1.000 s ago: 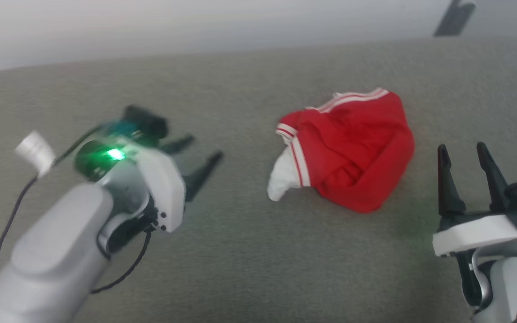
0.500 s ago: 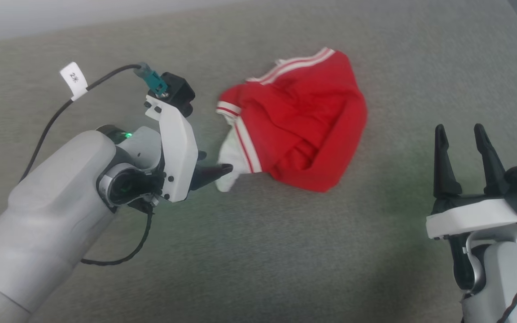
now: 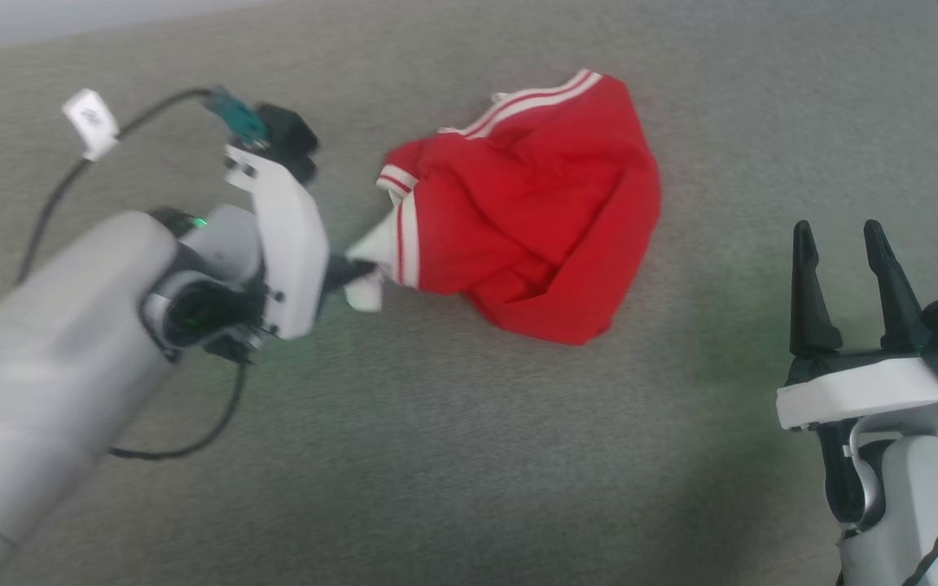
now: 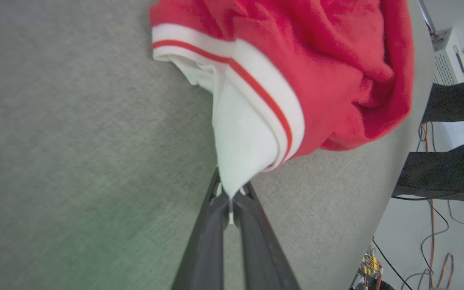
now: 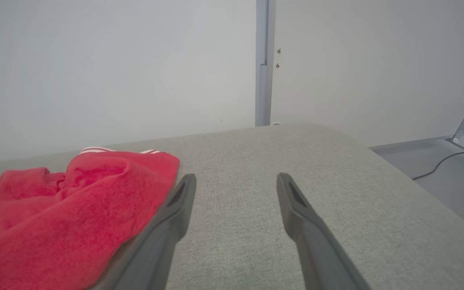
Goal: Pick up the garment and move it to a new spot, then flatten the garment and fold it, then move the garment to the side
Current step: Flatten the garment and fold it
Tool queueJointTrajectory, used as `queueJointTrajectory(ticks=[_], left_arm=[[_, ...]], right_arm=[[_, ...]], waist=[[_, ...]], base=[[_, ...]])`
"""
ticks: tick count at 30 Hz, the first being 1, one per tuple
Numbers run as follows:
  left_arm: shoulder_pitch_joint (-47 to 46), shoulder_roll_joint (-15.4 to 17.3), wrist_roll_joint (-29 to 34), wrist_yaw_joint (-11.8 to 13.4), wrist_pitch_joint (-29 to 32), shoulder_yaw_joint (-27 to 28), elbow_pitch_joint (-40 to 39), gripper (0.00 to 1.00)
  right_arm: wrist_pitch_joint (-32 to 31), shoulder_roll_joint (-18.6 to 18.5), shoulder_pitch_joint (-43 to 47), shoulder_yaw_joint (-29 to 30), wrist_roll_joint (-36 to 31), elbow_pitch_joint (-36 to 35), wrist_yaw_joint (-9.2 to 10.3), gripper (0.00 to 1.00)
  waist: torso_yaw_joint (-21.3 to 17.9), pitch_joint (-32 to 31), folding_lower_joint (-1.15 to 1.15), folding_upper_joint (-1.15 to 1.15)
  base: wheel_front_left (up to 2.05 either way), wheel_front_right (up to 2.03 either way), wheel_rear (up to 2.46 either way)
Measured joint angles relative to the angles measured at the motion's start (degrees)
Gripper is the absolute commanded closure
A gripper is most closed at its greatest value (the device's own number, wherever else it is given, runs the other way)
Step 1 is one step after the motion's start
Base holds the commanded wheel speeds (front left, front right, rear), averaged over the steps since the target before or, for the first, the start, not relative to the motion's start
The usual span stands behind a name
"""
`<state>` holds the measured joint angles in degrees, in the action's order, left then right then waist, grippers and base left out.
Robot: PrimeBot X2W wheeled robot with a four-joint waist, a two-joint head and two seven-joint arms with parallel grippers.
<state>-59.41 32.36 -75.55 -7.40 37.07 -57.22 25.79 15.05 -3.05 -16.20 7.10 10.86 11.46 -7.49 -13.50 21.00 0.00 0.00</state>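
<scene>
Garment point(image 3: 534, 236) pinched at its white edge by the left gripper point(image 3: 357, 273).
The crumpled red garment is seen lying on the grey surface point(image 3: 436, 456), between the two grippers. The left jaws are pressed together on the white cloth. The right gripper point(image 3: 843, 268) is held well apart from the garment, on its right, with jaws spread.

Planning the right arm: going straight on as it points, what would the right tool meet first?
Looks free, probably: ahead of the right tool lies bare grey surface; the garment sits off to its left.
</scene>
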Motion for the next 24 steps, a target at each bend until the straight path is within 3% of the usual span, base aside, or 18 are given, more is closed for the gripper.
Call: queueJointTrajectory(ticks=[7, 15, 24], left_arm=[[-1.7, 7.3, -0.2, 0.0, -4.0, -0.5, -0.8, 1.0], [-2.2, 17.7, 6.1, 0.0, -10.4, -3.0, 4.2, 1.0], [-0.2, 19.3, 12.7, 0.4, -18.4, -5.7, 15.6, 1.0]], right_arm=[[0.0, 0.0, 0.4, -0.1, -1.8, 0.0, 0.0, 0.0], [0.0, -0.1, 0.7, -0.2, -2.6, -0.2, 0.0, 0.0], [0.0, -0.8, 0.8, -0.1, -2.7, -0.3, 0.0, 0.0]], waist=[[4.0, -1.9, 0.0, 0.0], [7.5, -3.1, 0.0, 0.0], [7.3, -1.8, 0.0, 0.0]], base=[[0.0, 0.0, 0.0], [0.0, 0.0, 0.0], [0.0, 0.0, 0.0]])
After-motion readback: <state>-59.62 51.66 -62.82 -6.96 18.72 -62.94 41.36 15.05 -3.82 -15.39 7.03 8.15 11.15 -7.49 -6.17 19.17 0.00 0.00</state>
